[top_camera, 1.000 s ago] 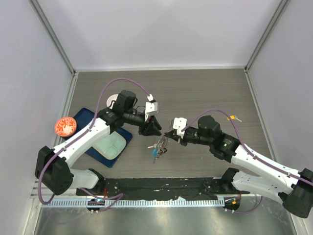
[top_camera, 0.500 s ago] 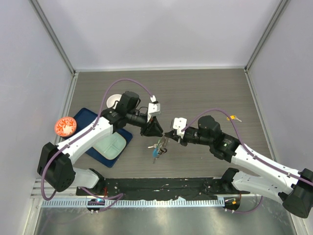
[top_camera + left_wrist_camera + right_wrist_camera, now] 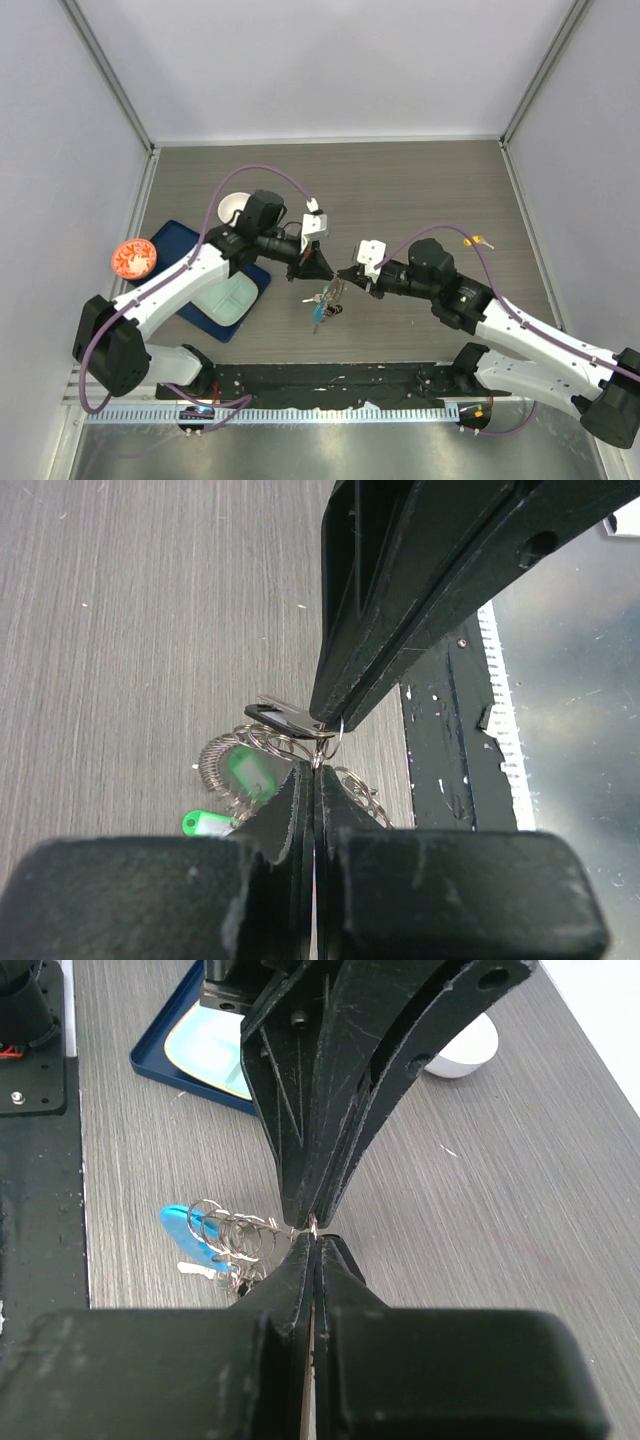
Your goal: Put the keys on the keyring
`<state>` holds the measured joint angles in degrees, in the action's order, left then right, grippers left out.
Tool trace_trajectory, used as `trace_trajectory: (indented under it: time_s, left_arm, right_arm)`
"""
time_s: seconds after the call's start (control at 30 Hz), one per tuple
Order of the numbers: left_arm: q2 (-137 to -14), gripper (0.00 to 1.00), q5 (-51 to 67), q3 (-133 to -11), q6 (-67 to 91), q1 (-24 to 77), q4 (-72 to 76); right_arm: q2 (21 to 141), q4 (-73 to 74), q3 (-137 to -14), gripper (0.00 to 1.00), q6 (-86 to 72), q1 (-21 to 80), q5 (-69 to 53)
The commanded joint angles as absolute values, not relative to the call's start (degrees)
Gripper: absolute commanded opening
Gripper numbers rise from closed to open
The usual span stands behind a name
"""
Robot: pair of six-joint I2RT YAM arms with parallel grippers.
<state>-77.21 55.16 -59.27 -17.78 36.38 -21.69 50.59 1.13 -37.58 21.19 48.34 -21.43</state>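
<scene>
The keyring [image 3: 325,300], a wire ring with many small rings, keys and a blue tag [image 3: 317,313], hangs between my two grippers well above the table. My left gripper [image 3: 321,270] is shut on a wire loop of the ring [image 3: 328,742]. My right gripper [image 3: 346,276] meets it tip to tip and is shut on a small key with a black head [image 3: 283,715]. In the right wrist view the ring's coils [image 3: 228,1230] and blue tag [image 3: 180,1226] trail left of the shut right gripper [image 3: 314,1241]. In the left wrist view two tags look green [image 3: 247,770].
A white bowl [image 3: 236,207] stands behind the left arm. A blue tray [image 3: 172,240] with a pale green insert lies at the left, an orange-red bowl [image 3: 133,257] beside it. A black strip [image 3: 330,378] runs along the near edge.
My left gripper has moved a little right and down, closer to the right gripper's tip. The right arm and the hanging keyring have barely moved.
</scene>
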Motion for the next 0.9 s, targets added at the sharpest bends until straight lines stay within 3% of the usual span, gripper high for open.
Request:
trace_trajectory:
  time_s: [0.0, 0.53, 0.87]
  left_arm:
    - [-72.6, 0.00, 52.2, -56.4, -11.9, 36.4, -13.8]
    - [-62.6, 0.00, 46.8, -45.6, 12.6, 36.4, 18.1]
    - [-60.6, 0.00, 49.3, -46.1, 14.7, 36.3, 19.7]
  right_arm:
    - [48.2, -5.4, -37.5, 0.01, 19.8, 48.6, -20.6]
    - [47.7, -6.9, -35.9, 0.01, 18.9, 48.6, -21.3]
    - [47.7, -6.9, -34.5, 0.01, 20.0, 48.6, -20.7]
